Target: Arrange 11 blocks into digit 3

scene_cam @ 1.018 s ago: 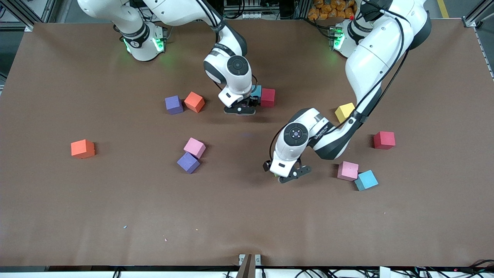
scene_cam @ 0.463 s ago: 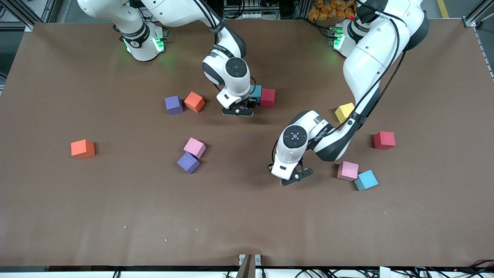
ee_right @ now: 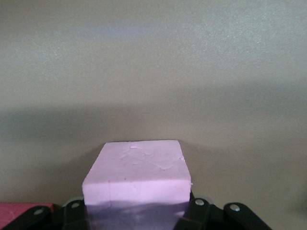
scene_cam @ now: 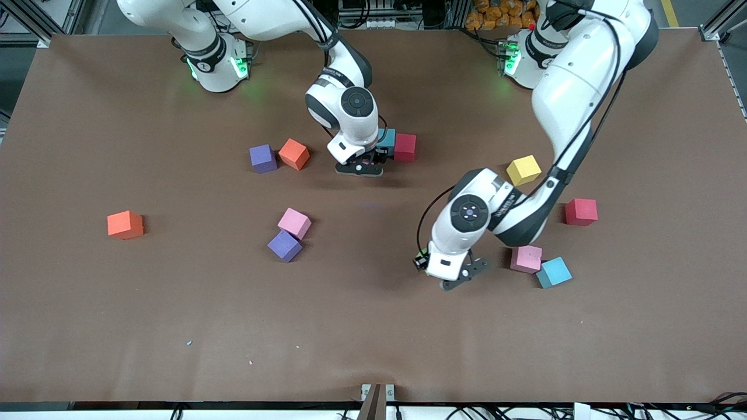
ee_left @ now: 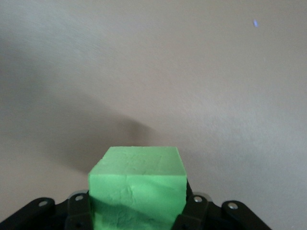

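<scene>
The right gripper (scene_cam: pixel 360 167) holds a pink block (ee_right: pixel 136 172) just beside the blue (scene_cam: pixel 387 138) and red blocks (scene_cam: pixel 405 146); the left gripper (scene_cam: pixel 458 279), gripping a green block (ee_left: pixel 138 187), is farther off, over bare tabletop (scene_cam: pixel 350 326).

Wide bare table (scene_cam: pixel 373 338) along edge nearest front camera. Pink block (scene_cam: pixel 526 258) and blue block (scene_cam: pixel 553 272) crowd just beside my left gripper (scene_cam: pixel 454 274).
</scene>
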Tool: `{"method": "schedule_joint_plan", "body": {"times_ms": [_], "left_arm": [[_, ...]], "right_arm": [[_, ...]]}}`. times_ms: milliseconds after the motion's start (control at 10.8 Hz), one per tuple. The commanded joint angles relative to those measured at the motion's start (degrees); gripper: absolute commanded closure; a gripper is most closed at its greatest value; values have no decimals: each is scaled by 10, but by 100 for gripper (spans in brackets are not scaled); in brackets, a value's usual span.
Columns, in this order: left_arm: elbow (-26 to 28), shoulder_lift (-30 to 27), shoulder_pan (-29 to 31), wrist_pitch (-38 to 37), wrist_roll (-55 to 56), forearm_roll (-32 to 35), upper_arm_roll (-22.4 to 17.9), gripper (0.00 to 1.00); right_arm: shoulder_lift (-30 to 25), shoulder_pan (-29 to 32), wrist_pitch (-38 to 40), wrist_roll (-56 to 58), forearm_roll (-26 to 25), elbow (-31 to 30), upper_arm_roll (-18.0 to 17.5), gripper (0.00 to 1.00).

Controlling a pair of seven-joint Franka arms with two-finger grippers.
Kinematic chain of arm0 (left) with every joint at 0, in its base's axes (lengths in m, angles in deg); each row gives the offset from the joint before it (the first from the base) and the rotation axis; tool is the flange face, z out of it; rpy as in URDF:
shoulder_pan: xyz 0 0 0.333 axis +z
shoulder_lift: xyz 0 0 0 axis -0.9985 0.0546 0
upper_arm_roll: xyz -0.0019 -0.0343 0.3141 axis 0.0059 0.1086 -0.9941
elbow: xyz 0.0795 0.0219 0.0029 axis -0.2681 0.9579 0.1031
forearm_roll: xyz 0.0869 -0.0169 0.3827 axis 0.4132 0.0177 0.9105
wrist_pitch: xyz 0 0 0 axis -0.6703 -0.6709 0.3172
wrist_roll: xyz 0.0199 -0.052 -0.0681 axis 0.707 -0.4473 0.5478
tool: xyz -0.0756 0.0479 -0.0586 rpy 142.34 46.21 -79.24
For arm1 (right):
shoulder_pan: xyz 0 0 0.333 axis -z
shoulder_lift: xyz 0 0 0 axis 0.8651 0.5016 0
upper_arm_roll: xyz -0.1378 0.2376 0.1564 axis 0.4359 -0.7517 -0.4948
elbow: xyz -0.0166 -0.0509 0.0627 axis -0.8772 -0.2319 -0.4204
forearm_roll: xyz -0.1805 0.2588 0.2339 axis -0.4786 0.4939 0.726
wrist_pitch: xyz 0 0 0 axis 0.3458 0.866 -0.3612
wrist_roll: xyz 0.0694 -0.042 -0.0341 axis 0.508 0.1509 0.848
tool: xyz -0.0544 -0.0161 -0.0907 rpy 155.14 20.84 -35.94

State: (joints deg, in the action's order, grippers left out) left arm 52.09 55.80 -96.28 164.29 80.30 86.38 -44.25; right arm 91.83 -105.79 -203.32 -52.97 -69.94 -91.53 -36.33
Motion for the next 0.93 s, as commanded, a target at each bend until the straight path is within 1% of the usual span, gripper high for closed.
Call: {"method": "schedule_joint_plan", "body": {"times_ms": [0,185,278,463,648,833], "left_arm": [[9,-28,11,-29,48,-17,-5,93],[9,-36,24,-38,91,-17,-5,93],[8,-38,28,-52,104,-18,-5,93],[8,-43,34,-56,128,-18,-5,93],[8,-48,34,-59,145,-17,-5,93],[8,-51,31,-59,167,-18,-4,93]], "right_arm": [[-13,5,4,-17,-8,-21,-4,100],[-13,4,4,-18,-8,-21,-4,100],[-13,4,4,-18,-8,-21,-4,100],[-13,4,4,-18,-8,-20,-4,100],[-13,4,3,-18,-8,-20,-4,93],[-13,4,2,-18,-9,-19,-4,83]]}}
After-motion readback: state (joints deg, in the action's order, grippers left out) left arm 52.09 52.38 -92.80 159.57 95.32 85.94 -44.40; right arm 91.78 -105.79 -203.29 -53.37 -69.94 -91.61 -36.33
